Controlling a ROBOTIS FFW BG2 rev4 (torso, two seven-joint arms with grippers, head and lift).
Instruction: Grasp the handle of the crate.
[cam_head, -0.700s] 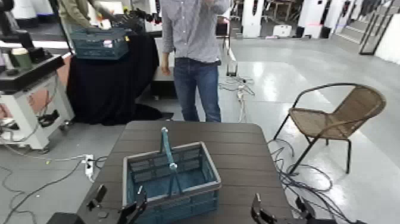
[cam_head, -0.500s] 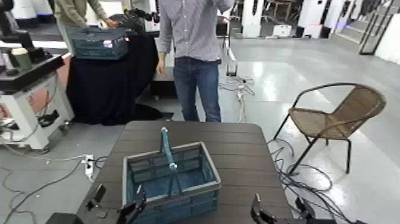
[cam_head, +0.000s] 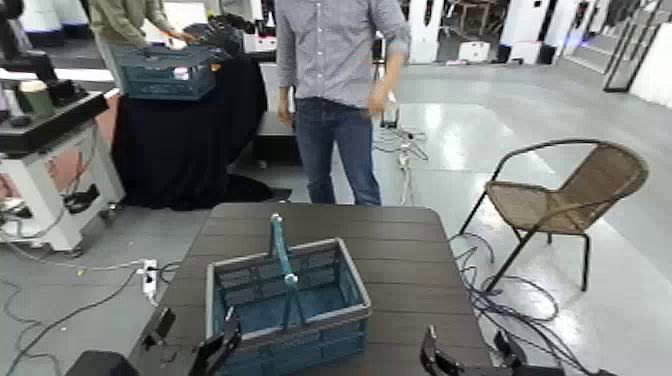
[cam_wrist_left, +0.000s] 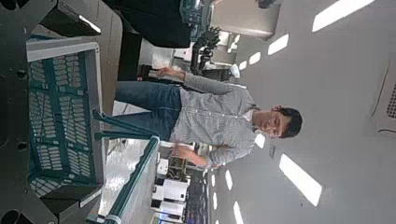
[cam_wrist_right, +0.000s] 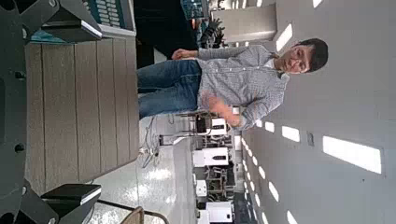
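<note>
Blue crate (cam_head: 287, 304) w/ lattice sides and grey rim sits on the dark wood-plank table (cam_head: 400, 260), near the table's front edge, a bit left of centre. Handle (cam_head: 283, 262) stands upright over crate's middle, thin teal bail, pale tip at top, nothing touching it. Left gripper (cam_head: 224, 343) is low at the near left corner of the crate, just beside the rim, not on the handle; in left wrist view its dark fingers (cam_wrist_left: 67, 198) are spread apart w/ crate wall (cam_wrist_left: 58, 117) and handle (cam_wrist_left: 138, 177) seen between them, so claw is released, holding nothing. Right gripper (cam_head: 432, 358) is at the table's near right, well apart from crate; right wrist view shows its fingers (cam_wrist_right: 73, 193) spread wide over bare table planks (cam_wrist_right: 79, 112), crate corner (cam_wrist_right: 107, 14) at one side, claw released too. Behind the table a person in grey shirt and jeans (cam_head: 335, 95) stands on the floor. Wicker chair (cam_head: 565, 200) at right. Darker blue crate (cam_head: 165, 70) on a black-draped table (cam_head: 185, 135) at back left, another person (cam_head: 125, 20) beside it. Cables on the floor (cam_head: 505, 295).
</note>
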